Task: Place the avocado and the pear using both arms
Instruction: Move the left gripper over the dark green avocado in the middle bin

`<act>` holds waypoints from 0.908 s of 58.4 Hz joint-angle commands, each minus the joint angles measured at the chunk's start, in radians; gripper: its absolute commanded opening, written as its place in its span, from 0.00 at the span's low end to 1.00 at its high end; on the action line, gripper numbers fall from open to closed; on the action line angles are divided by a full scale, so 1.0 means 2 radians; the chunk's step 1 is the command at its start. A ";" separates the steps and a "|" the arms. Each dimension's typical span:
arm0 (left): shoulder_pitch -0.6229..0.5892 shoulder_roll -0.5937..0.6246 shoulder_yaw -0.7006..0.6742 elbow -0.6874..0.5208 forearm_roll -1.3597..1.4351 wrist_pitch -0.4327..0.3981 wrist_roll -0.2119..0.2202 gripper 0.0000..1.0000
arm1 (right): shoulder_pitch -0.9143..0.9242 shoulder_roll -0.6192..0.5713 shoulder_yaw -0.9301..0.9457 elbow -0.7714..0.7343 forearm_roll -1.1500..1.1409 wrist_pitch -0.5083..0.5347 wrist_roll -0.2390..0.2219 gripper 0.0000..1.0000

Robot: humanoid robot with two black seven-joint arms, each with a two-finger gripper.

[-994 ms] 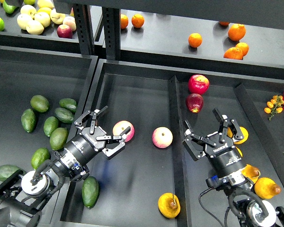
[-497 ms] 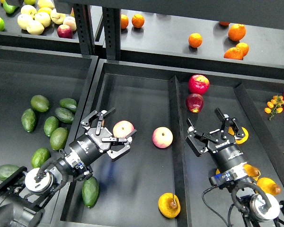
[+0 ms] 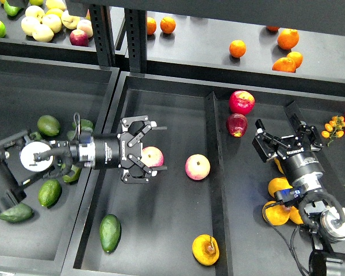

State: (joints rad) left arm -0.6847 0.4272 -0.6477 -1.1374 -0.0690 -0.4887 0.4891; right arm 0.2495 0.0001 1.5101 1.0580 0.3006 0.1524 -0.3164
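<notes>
A dark green avocado [image 3: 110,232] lies alone at the front left of the middle tray [image 3: 161,103]. Several more avocados [image 3: 48,125] lie in the left tray. The squat yellow-orange pear [image 3: 205,249] with a brown blotch lies at the front of the middle tray. My left gripper [image 3: 153,148] is open, its fingers spread above and below a pink-and-yellow apple [image 3: 153,156], well behind the avocado. My right gripper [image 3: 276,123] is open and empty over the right tray, far behind and to the right of the pear.
A second pink-and-yellow apple [image 3: 197,167] lies mid-tray. Two red apples [image 3: 241,102] sit at the back of the right tray, and yellow-orange fruit [image 3: 278,187] under my right arm. Oranges [image 3: 287,39] and pale apples [image 3: 43,26] lie on the back shelves. A divider wall [image 3: 214,172] separates the trays.
My left arm has swung to lie level from the left, its gripper now spread around the apple. My right gripper has moved right and back, away from the divider.
</notes>
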 commanded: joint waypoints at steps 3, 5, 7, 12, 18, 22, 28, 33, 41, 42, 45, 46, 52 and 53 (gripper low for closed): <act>-0.128 0.025 0.124 0.000 0.020 0.000 0.000 0.99 | 0.026 0.000 0.001 -0.037 0.000 -0.002 0.001 0.99; -0.161 0.025 0.162 0.000 0.020 0.000 0.000 0.99 | 0.035 0.000 0.000 -0.053 0.000 -0.001 0.001 0.99; -0.188 0.024 0.194 0.000 0.020 0.000 0.000 0.99 | 0.042 0.000 0.000 -0.064 0.000 -0.001 0.001 0.99; -0.247 0.020 0.264 0.000 0.020 0.000 0.000 0.99 | 0.061 0.000 0.000 -0.086 0.000 -0.001 0.001 0.99; -0.314 0.007 0.353 0.000 0.020 0.000 0.000 0.99 | 0.080 0.000 -0.003 -0.105 0.000 -0.002 0.001 0.99; -0.355 -0.015 0.403 0.001 0.020 0.000 0.000 0.99 | 0.093 0.000 -0.005 -0.117 0.000 -0.004 0.001 0.99; -0.393 -0.050 0.459 0.001 0.019 0.000 0.000 0.99 | 0.108 0.000 -0.006 -0.135 0.000 -0.010 0.001 0.99; -0.408 -0.074 0.497 0.000 0.021 0.000 0.000 0.99 | 0.114 0.000 -0.006 -0.146 0.000 -0.012 0.001 0.99; -0.435 -0.108 0.569 0.000 0.032 0.000 0.000 0.99 | 0.115 0.000 -0.009 -0.145 0.000 -0.013 0.001 0.99; -0.441 -0.114 0.583 0.000 0.038 0.000 0.000 0.99 | 0.116 0.000 -0.009 -0.144 0.001 -0.015 0.001 0.99; -0.452 -0.129 0.624 0.000 0.054 0.000 0.000 0.99 | 0.126 0.000 -0.009 -0.146 0.004 -0.023 0.000 0.99; -0.454 -0.133 0.632 0.001 0.054 0.000 0.000 0.99 | 0.128 0.000 -0.009 -0.146 0.005 -0.024 0.000 0.99; -0.455 -0.161 0.667 0.012 0.054 0.000 0.000 0.99 | 0.139 0.000 -0.010 -0.148 0.016 -0.026 0.000 0.99; -0.455 -0.168 0.671 0.013 0.054 0.000 0.000 0.99 | 0.141 0.000 -0.010 -0.149 0.018 -0.026 0.000 0.99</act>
State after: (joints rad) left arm -1.5883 0.1586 0.6122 -1.1308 0.0330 -0.4888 0.4886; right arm 0.5093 -0.0001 1.4925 0.7656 0.3142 0.1066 -0.3155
